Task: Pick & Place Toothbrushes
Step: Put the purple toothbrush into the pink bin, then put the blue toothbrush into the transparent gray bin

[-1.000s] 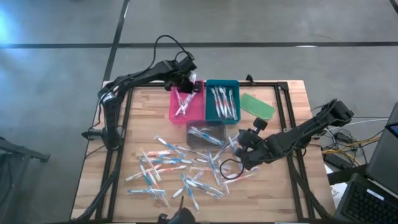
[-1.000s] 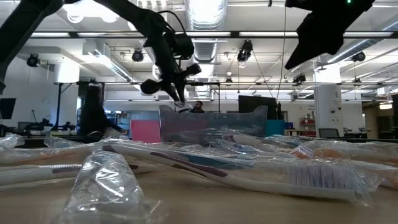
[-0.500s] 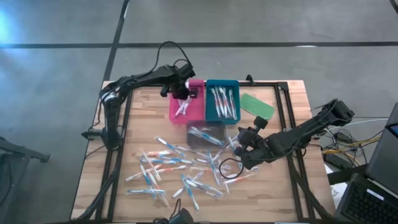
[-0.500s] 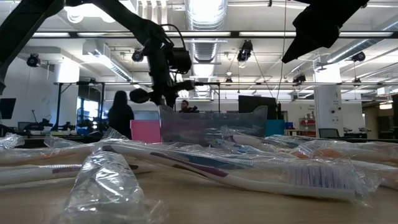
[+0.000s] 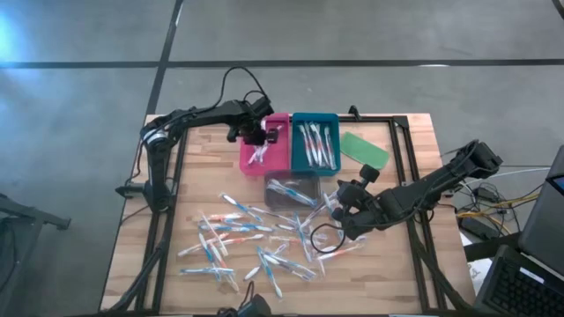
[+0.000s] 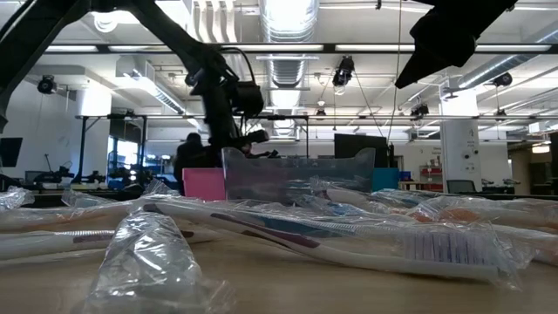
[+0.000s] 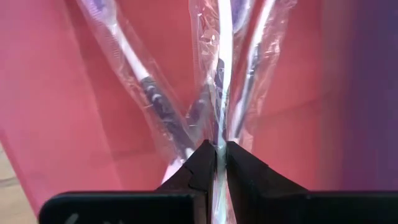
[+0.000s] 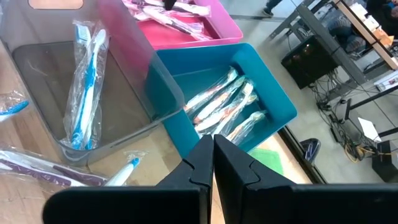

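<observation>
The left gripper (image 5: 257, 134) hangs over the pink tray (image 5: 278, 157) at the far side of the table, and its wrist view shows the two dark fingers (image 7: 200, 167) pinched on the clear wrapper of a toothbrush (image 7: 222, 74) that it holds above other wrapped brushes on the pink tray floor (image 7: 50, 93). The right gripper (image 5: 339, 207) waits above the near right part of the table, its fingers pressed together and holding nothing. Most of the toothbrushes (image 5: 238, 242) lie scattered across the near half of the wooden table (image 5: 203, 150); a few rest in the grey tray (image 5: 292, 190) and several in the teal tray (image 5: 315, 145), with a flat green piece (image 5: 365, 149) just beside the teal tray. The table stands on a grey concrete floor (image 5: 88, 106). The low view looks past a wrapped toothbrush (image 6: 349, 240) lying close to the lens into a large hall with ceiling lights and a person (image 6: 193, 150) standing behind the trays, none of which the high view shows. The right wrist view shows blue-handled brushes (image 8: 84, 81) in the grey tray and orange ones (image 8: 224, 99) in the teal tray.
</observation>
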`<state>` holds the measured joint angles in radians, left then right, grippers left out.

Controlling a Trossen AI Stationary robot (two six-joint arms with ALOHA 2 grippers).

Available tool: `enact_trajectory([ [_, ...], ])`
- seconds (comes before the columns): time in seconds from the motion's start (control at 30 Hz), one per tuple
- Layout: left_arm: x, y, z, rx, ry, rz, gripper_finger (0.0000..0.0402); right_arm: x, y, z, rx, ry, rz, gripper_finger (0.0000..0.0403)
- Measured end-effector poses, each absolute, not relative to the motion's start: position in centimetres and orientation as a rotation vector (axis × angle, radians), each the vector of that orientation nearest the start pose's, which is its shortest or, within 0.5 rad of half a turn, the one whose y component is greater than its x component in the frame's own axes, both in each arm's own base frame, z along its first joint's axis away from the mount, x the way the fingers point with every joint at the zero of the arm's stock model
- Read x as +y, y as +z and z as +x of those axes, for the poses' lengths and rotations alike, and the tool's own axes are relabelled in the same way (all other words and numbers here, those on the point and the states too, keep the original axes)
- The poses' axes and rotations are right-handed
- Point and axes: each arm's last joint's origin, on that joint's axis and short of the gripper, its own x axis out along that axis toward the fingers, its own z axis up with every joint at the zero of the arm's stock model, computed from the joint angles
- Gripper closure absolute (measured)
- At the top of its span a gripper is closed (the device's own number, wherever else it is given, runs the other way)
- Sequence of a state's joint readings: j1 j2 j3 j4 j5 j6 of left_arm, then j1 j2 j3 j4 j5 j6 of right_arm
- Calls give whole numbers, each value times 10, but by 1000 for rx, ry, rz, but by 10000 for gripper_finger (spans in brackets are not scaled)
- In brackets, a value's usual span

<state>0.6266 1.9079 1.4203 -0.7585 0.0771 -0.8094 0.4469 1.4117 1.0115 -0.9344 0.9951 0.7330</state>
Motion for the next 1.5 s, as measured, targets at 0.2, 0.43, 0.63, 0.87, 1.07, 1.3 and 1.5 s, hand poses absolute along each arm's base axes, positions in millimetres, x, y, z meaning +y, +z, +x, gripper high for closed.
enact_trajectory([
  [0.2, 222, 196, 311, 949, 949, -1117, 367, 85, 243, 233, 753, -768, -232, 394],
  [0.43, 223, 196, 311, 956, 927, -1086, 367, 85, 243, 233, 753, -768, -232, 394],
  [0.63, 223, 196, 311, 959, 923, -1082, 352, 85, 243, 233, 753, -768, -233, 394],
  [0.87, 223, 199, 312, 960, 889, -1068, 293, 85, 243, 233, 753, -768, -232, 394],
  [1.07, 224, 209, 315, 953, 766, -1124, 268, 85, 243, 233, 753, -768, -233, 394],
  [1.3, 227, 227, 315, 950, 622, -1228, 270, 85, 243, 233, 753, -768, -233, 394],
  [1.5, 226, 246, 311, 1009, 590, -1270, 271, 85, 243, 233, 754, -768, -233, 394],
])
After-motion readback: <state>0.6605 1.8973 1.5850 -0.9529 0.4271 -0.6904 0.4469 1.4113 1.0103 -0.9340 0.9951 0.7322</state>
